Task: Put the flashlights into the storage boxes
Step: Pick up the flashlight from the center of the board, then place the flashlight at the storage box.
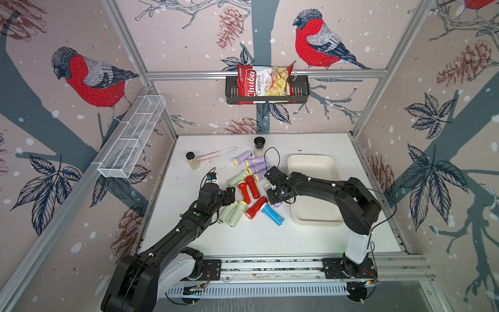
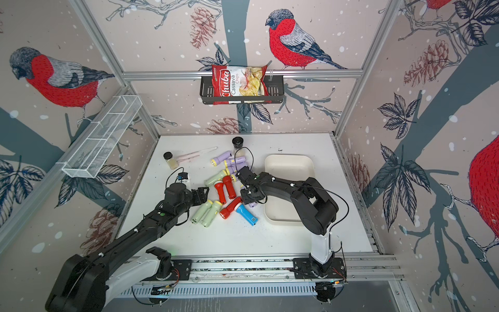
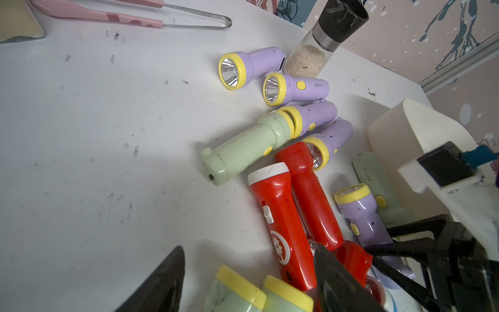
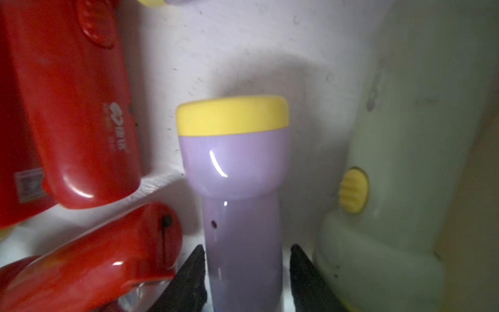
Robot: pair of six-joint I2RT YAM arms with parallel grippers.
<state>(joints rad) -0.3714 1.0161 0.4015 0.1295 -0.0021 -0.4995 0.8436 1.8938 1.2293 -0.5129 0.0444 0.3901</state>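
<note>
1. Bare table (image 1: 264, 240) stretched from the flashlights (image 1: 252, 186) to its front edge, with the cream tray (image 1: 310, 162) just right of the pile.
2. The lilac flashlight (image 4: 235, 162) lay flat beside the tray, its yellow head toward the back wall.
3. It was glossy plastic. The right claw (image 4: 246, 245) straddled its round handle, though I cannot tell whether it pinched. The left claw (image 3: 249, 247) was spread.

The lilac flashlight (image 4: 237, 189) is smooth, glossy plastic with a bright highlight on its neck, and its yellow head ring looks matt. The red flashlights (image 4: 67, 108) are hard plastic and shinier still. The pale green flashlight (image 4: 391, 202) has a duller satin sheen. The white tabletop (image 3: 94, 135) is matt and scuffed with dark marks. The cream storage tray (image 1: 310, 166) is matt plastic. At the far left, the basket (image 1: 129, 143) is white-coated wire mesh. The tongs (image 3: 89, 13) have pink handles and bare shiny metal arms. The chips bag (image 1: 263, 81) is crinkled glossy foil.
</note>
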